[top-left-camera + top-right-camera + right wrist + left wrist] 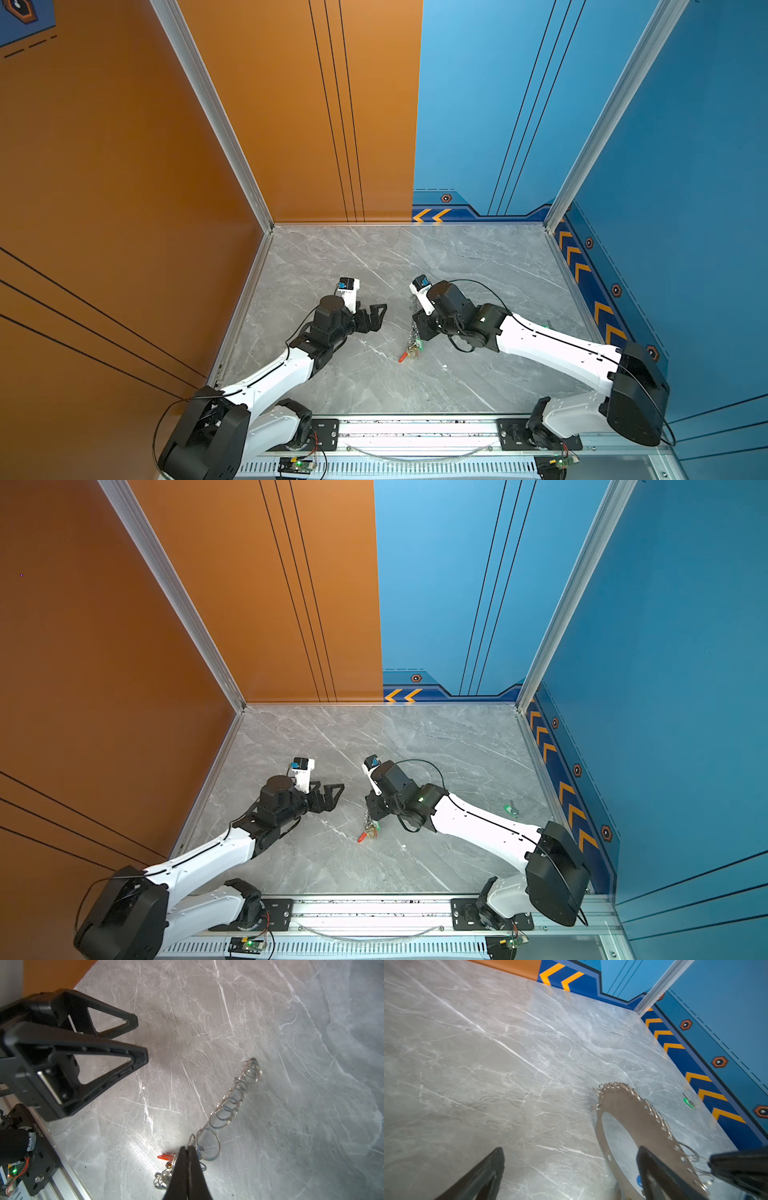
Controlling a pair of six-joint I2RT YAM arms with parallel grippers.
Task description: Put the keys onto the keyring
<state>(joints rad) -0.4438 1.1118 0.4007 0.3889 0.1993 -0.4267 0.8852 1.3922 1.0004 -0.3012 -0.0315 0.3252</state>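
Observation:
The keyring, a tan flat oval loop edged with small silver rings, is held up on edge over the middle of the table. It looks like a chain in both top views and in the right wrist view. My right gripper is shut on its rim. Several keys hang bunched at its near end, a red tag sticking out. One green key lies alone far right. My left gripper is open, empty, just left of the keyring.
The grey marble table is walled by an orange panel on the left and blue panels at the back and right. A metal rail with the arm bases runs along the front edge.

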